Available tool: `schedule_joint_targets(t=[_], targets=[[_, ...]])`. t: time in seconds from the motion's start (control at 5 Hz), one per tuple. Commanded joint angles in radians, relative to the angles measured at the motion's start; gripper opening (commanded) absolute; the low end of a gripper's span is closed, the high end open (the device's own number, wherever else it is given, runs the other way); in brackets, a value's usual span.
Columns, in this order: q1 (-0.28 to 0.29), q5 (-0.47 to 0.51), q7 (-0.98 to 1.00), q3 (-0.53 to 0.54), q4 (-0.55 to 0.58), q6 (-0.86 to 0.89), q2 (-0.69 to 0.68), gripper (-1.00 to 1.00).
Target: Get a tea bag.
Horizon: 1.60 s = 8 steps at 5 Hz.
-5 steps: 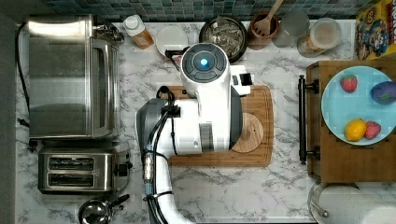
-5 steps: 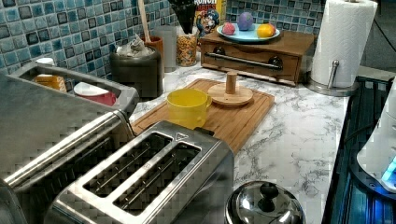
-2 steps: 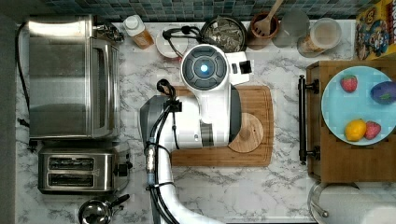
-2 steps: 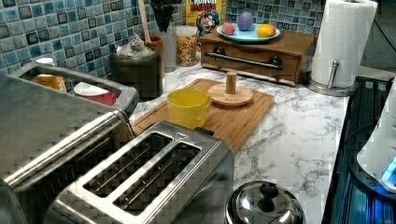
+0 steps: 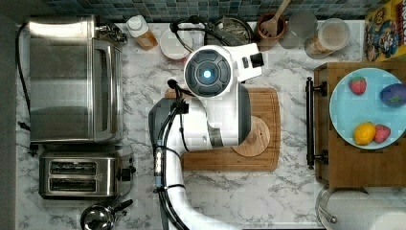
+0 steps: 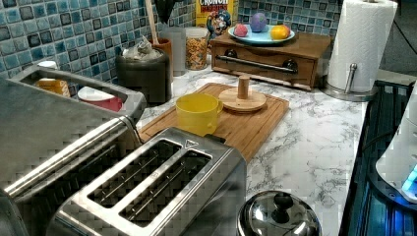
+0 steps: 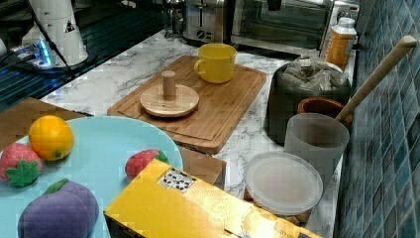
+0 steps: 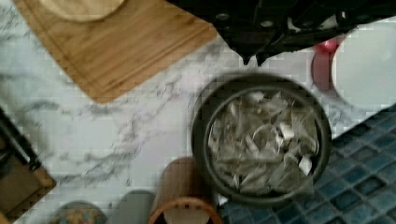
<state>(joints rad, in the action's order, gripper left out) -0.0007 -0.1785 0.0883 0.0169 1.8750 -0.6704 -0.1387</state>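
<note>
Several grey-beige tea bags [image 8: 261, 140] lie heaped in a dark round bowl [image 8: 201, 126] by the tiled wall. The left view shows the tea bags [image 6: 140, 49] piled above the rim of the bowl [image 6: 145, 76], and the right view shows the tea bags [image 7: 314, 74] too. My gripper [image 8: 252, 59] hangs above the bowl's rim, on the side toward the cutting board. Its fingers look shut, with nothing between them. In the left view the gripper [image 6: 164, 10] is a dark shape high over the bowl. In the top view my arm [image 5: 210, 76] covers only a small part of the bowl [image 5: 235, 28].
A wooden cutting board [image 5: 268, 100] carries a yellow mug [image 6: 196, 113] and a wooden stand [image 6: 242, 96]. A brown pot with a wooden spoon [image 7: 322, 106], a white lid [image 8: 369, 65] and clear containers crowd the bowl. Toaster oven [image 5: 72, 76] is at the top view's left.
My arm has moved toward the tiled wall, up in the top view. In the left view the gripper has shifted left until it hangs over the bowl.
</note>
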Motion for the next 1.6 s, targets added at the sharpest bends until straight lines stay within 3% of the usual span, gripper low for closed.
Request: schedule_joint_targets(t=[0.2,0.6,1.0,1.6], targets=[[0.003,-0.033,-0.149,-0.011,-0.271,0.071,-0.122,1.0],[-0.006,-0.037,-0.185,-0.018,-0.236,-0.032,-0.106,1.0],[0.001,-0.073,-0.192,-0.022,-0.338,0.039,-0.212,1.0],[-0.007,-0.02,-0.147,-0.013,-0.466,0.062,-0.328,1.0]])
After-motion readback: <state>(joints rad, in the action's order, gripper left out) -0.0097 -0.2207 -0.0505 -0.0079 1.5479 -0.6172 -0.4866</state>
